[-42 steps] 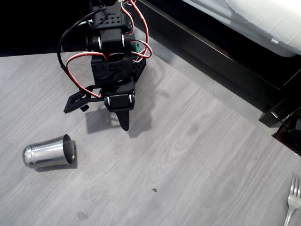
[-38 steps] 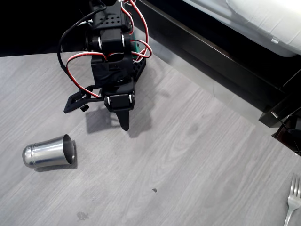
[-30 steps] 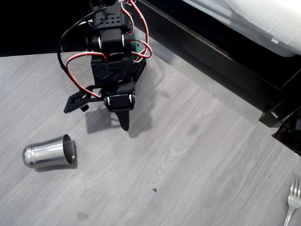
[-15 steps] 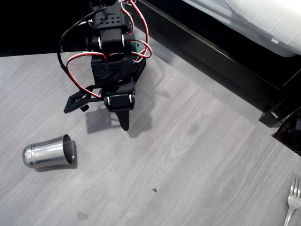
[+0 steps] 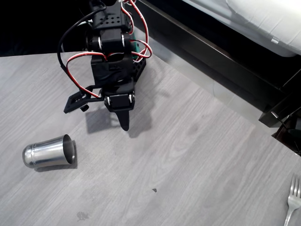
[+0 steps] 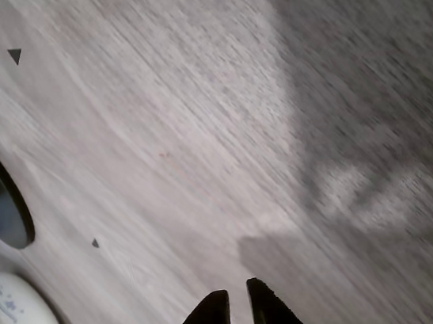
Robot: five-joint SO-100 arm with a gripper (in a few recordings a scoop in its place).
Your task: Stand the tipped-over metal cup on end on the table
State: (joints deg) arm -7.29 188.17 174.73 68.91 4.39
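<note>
Cup lies untouched, gripper closed and well off to one side

Cup trouble is the main worry here. The metal cup (image 5: pixel 49 151) lies on its side on the table (image 5: pixel 197 169), below and to the left of the gripper (image 5: pixel 123 123) in the overhead view, well apart from it, with the open rim turned toward the gripper's side and the rounded base pointing away. A smooth, tapered steel wall on a flat surface will likely roll if a finger nudges it off-centre, and because of the taper it would curve away rather than run straight. A pinch across the body could also squirt the cup out, since polished metal gives little friction. If the grasp lands too near the base, the cup may swing in the fingers while being tipped up, and set down tilted it could topple again. The approach must start with the fingers spread; arriving as they stand now would only shove the cup along.

In the wrist view the gripper (image 6: pixel 238 312) has its two dark fingertips nearly together, a thin gap between them, holding nothing, with bare table beneath. From above, the arm reaches out from its base at the table's far edge, wrist bent down, the pointed finger aimed at the surface and casting a shadow just beside itself. A fork (image 5: pixel 292 203) rests far to the gripper's right, out of the way.
</note>
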